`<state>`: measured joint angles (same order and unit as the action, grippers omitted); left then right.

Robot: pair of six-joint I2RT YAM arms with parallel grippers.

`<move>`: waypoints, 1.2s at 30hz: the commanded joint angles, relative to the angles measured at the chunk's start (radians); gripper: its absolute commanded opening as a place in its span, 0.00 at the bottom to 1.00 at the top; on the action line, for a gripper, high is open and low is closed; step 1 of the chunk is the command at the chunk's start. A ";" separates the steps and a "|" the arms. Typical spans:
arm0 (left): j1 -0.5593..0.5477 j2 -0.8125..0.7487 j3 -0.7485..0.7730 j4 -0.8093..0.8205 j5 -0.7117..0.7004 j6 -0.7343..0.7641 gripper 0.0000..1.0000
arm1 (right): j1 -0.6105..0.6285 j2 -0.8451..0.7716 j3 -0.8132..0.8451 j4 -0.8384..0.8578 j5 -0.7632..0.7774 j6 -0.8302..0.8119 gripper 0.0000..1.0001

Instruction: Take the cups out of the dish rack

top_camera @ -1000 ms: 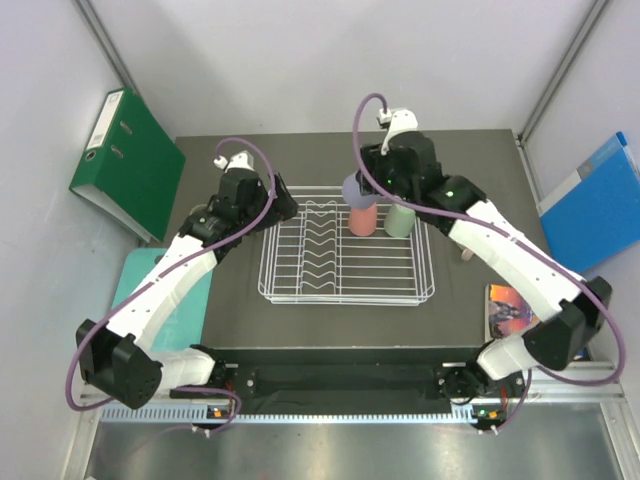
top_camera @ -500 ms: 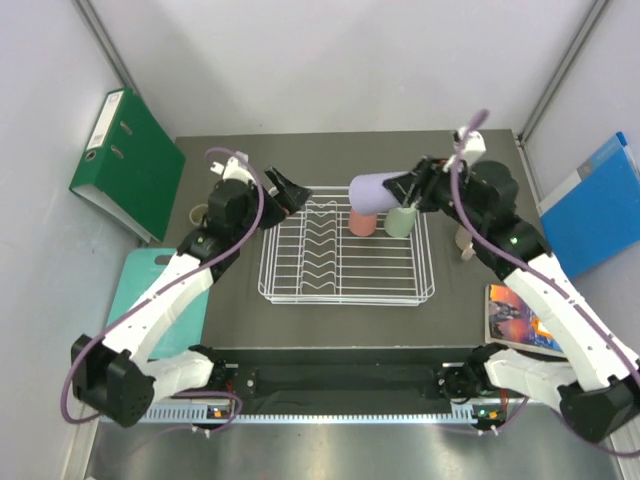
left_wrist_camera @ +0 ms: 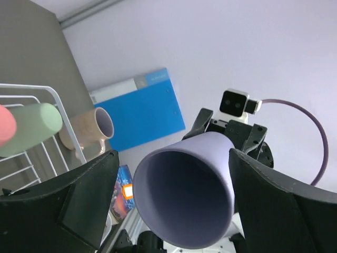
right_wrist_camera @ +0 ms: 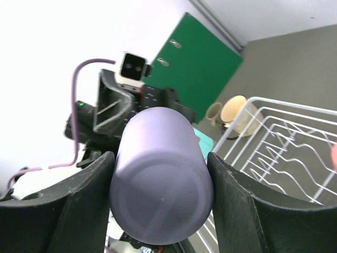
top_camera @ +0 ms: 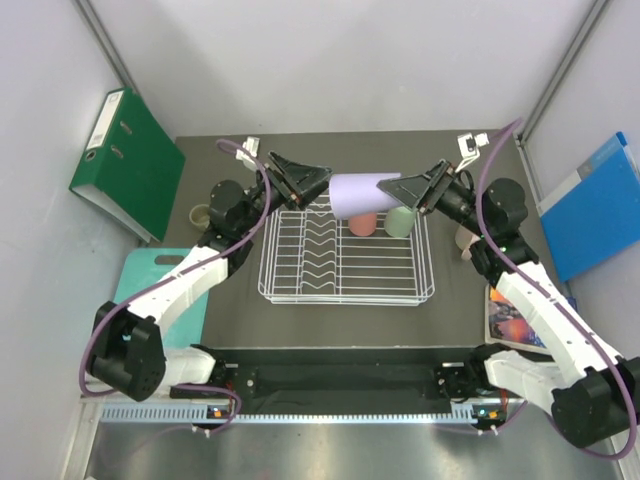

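Right gripper (top_camera: 402, 186) holds lavender tumbler (top_camera: 355, 192) over dish rack (top_camera: 345, 298).

1. The dish rack (top_camera: 345, 285) sits mid-frame on the desk (top_camera: 450, 310).
2. A tumbler (top_camera: 358, 192) lies sideways above the rack's upper edge, between the left gripper (top_camera: 322, 183) and the right gripper (top_camera: 392, 190).
3. Below the tumbler, one cup (top_camera: 363, 222) and a second cup (top_camera: 400, 221) stand side by side in the rack's upper-right corner.
4. A mug (top_camera: 466, 240) stands right of the rack.

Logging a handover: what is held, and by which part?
Right end effector grips the lavender tumbler by its closed base end; left end effector, open, flanks its mouth.
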<state>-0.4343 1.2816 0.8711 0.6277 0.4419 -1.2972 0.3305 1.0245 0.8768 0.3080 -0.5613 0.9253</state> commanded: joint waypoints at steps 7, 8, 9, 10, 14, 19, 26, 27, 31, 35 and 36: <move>-0.020 -0.047 0.022 0.129 0.096 -0.044 0.88 | -0.005 0.023 0.040 0.123 -0.032 0.020 0.00; -0.018 -0.056 0.022 0.121 0.095 -0.042 0.88 | -0.007 0.026 0.042 0.120 -0.029 0.018 0.00; -0.018 -0.073 0.022 0.106 0.096 -0.039 0.88 | -0.008 0.028 0.042 0.120 -0.028 0.015 0.00; -0.020 -0.080 0.023 0.101 0.098 -0.039 0.88 | -0.010 0.037 0.045 0.120 -0.028 0.014 0.00; -0.020 -0.110 0.023 0.092 0.121 -0.040 0.88 | -0.011 0.065 0.045 0.144 -0.032 0.023 0.00; -0.020 -0.111 0.017 0.090 0.155 -0.047 0.86 | -0.010 0.095 0.042 0.194 -0.043 0.046 0.00; -0.027 -0.091 0.005 0.130 0.170 -0.068 0.84 | -0.008 0.120 0.037 0.233 -0.063 0.066 0.00; -0.032 -0.087 0.008 0.136 0.172 -0.073 0.83 | -0.008 0.126 0.039 0.236 -0.071 0.070 0.00; -0.050 -0.053 0.028 0.139 0.199 -0.086 0.77 | 0.001 0.163 0.042 0.243 -0.117 0.090 0.00; -0.070 -0.034 0.026 0.162 0.204 -0.090 0.62 | 0.010 0.160 0.030 0.232 -0.121 0.086 0.00; -0.072 -0.033 0.026 0.162 0.207 -0.086 0.55 | 0.010 0.160 0.031 0.227 -0.123 0.080 0.00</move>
<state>-0.4889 1.2469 0.8715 0.6994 0.6151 -1.3788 0.3321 1.1900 0.8772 0.4786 -0.6559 1.0096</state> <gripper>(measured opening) 0.643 0.629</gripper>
